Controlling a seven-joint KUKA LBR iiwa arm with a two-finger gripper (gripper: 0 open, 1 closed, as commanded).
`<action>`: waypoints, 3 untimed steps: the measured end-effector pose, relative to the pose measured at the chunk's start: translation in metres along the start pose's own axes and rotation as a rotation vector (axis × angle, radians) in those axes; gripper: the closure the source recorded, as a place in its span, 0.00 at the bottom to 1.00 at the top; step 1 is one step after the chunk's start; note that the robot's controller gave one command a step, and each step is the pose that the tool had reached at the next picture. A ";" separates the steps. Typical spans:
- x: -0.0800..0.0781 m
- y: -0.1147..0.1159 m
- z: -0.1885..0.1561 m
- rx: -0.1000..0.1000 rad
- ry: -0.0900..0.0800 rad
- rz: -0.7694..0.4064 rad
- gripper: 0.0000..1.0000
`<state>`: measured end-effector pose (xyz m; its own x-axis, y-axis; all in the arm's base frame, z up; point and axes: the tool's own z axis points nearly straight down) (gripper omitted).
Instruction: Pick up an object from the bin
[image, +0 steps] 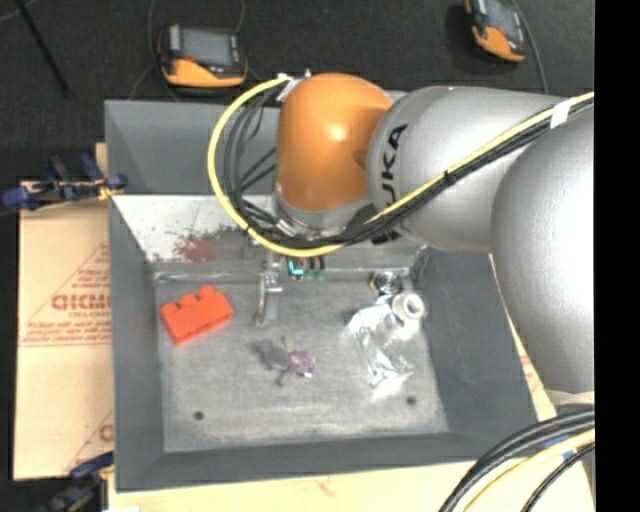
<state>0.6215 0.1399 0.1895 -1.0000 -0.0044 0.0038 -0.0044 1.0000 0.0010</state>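
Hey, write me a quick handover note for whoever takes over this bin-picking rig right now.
Gripper: down near the back middle of the bin, with nothing seen in its grasp.
Things: red toy brick at left, small purple and grey piece in the middle just in front of the gripper, crumpled clear plastic bottle at right.
Done: nothing picked yet.
Left: grasp one thing and lift it out.

My arm (470, 170) is a chunky silver-grey thing with black KUKA lettering (393, 150) near the wrist, which wears a glossy orange cover (325, 140). Yellow and black cables (225, 150) loop around it. My gripper (266, 305) is thin grey metal, with a tiny green light (305, 268) above it.
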 end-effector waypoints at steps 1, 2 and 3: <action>-0.001 0.058 0.109 0.001 -0.005 -0.222 0.00; -0.004 0.058 0.104 -0.003 -0.013 -0.216 1.00; -0.019 0.053 -0.068 0.001 -0.018 -0.241 1.00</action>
